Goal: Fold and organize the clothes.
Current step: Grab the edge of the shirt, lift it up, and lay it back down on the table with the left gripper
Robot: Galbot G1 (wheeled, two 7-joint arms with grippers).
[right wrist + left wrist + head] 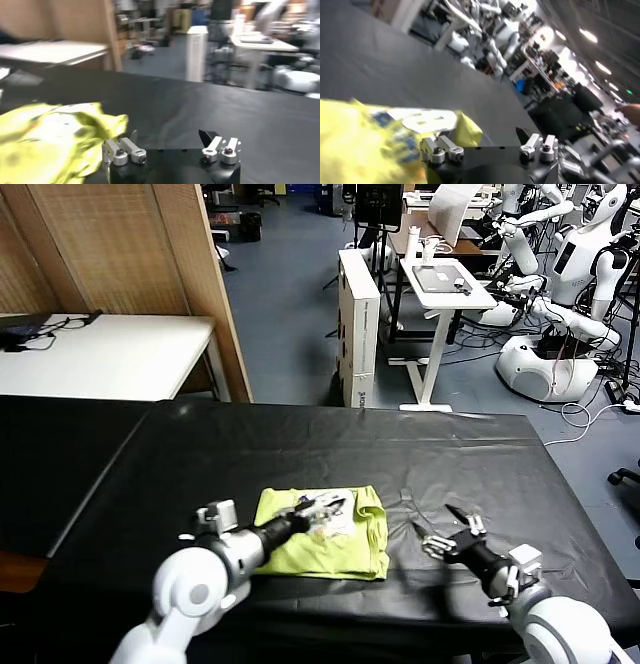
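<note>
While the folded T-shirt [325, 537] lies on the black table [300, 449], left gripper [318, 512] sits over its print, grip unclear | left wrist: snagged cloth could undo the fold | right wrist: right gripper [446, 534] open, clear of shirt.

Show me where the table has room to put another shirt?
The black table is bare behind the folded T-shirt, toward the far edge, and along its left side. It is crowded near the front, where the left gripper and right gripper flank the shirt.
</note>
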